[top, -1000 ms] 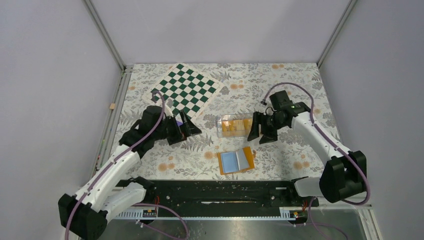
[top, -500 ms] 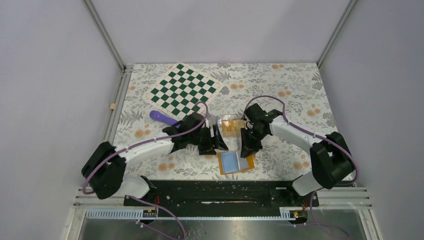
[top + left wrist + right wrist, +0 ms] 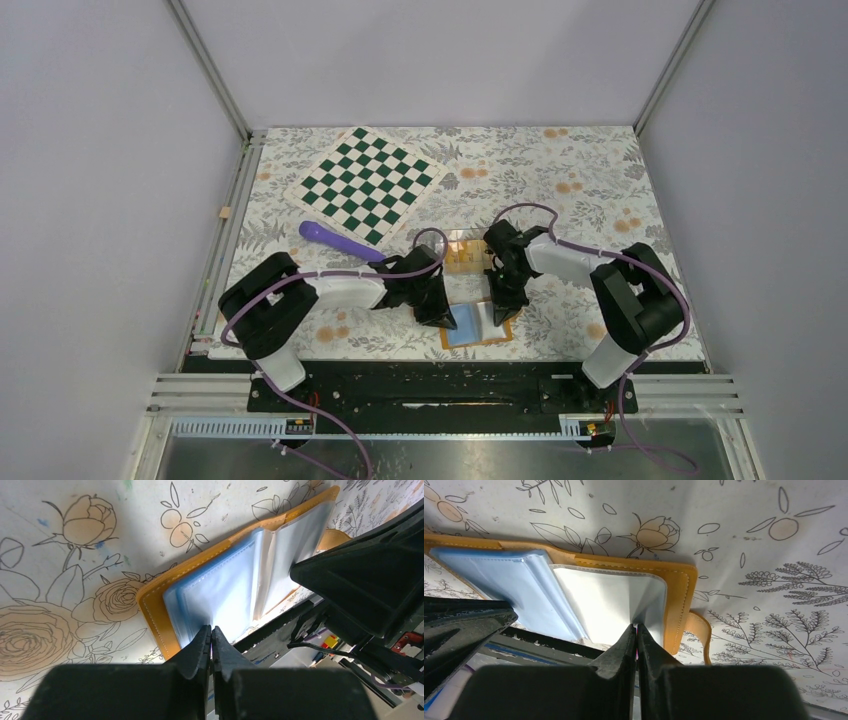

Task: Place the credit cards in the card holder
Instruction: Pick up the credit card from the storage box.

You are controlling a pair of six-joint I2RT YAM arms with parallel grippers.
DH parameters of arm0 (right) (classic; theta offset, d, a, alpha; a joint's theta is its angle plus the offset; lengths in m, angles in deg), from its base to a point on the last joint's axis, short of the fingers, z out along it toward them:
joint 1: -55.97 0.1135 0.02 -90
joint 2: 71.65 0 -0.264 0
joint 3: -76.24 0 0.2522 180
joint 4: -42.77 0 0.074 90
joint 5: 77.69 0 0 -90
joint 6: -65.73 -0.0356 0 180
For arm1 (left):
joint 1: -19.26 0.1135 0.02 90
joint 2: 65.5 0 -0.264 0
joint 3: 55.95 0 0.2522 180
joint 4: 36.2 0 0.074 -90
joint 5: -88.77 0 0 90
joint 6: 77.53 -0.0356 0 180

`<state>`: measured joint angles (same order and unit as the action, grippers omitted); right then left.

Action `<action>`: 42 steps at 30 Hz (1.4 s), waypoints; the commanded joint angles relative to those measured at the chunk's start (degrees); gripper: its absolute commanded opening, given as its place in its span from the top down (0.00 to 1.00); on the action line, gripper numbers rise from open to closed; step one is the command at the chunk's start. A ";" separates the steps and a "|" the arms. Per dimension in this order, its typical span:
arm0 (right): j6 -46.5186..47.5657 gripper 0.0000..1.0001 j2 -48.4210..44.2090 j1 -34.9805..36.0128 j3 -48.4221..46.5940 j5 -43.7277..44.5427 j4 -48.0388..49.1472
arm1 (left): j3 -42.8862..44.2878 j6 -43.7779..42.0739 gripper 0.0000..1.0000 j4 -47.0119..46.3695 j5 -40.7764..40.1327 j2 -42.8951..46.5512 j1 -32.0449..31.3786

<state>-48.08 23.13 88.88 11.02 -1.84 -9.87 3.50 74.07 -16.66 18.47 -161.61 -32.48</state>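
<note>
Card holder (image 3: 468, 328): open, flat on tabletop (image 3: 560, 170) near the front edge; blue sleeves left, clear sleeves right.
Left gripper (image 3: 211, 629): jaws together, tips on a blue sleeve.
Right gripper (image 3: 636, 627): jaws together at a clear sleeve; pinch undeterminable.
Clear case (image 3: 465, 252): just behind.

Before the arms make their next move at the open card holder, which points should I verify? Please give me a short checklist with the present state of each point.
1. Card holder lies open, inside facing up: ok.
2. Left fingers shut, tips at the edge of the blue sleeve: ok.
3. Right fingers shut, tips at the edge of the clear sleeve: ok.
4. A sleeve really pinched between either pair of fingers: cannot tell.
5. Credit cards ready at a pocket: not ok; they lie beyond the holder and no fingers hold one.
</note>
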 commanded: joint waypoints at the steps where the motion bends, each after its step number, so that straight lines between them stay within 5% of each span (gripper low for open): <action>1: -0.01 0.91 0.17 0.22 1.70 5.31 -0.86 | 2.29 -1.18 0.97 5.59 -7.79 0.05 -0.40; 10: 1.02 0.79 -5.75 -0.41 -2.50 4.17 -4.02 | 7.28 -6.55 0.89 9.87 -9.33 0.94 -0.43; 19: 4.58 0.58 -7.56 -6.25 -16.31 6.50 -12.47 | 15.51 -13.44 0.62 17.73 -8.36 8.18 -0.38; 28: 8.98 0.39 4.28 -15.97 -30.00 9.19 -15.63 | 14.70 -14.08 0.50 20.55 -9.55 16.10 -0.29; 37: 12.70 0.45 20.72 -16.10 -45.77 12.45 -23.14 | 10.79 -13.79 0.50 22.40 -10.85 21.09 0.15; 42: 12.93 0.68 20.82 -16.07 -43.27 8.38 -22.11 | 9.22 -13.79 0.49 22.63 -11.04 22.82 1.01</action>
<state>-36.41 44.83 72.53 -32.41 8.37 -29.08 13.60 60.85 5.57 8.94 -141.28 -32.22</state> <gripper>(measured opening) 0.382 0.505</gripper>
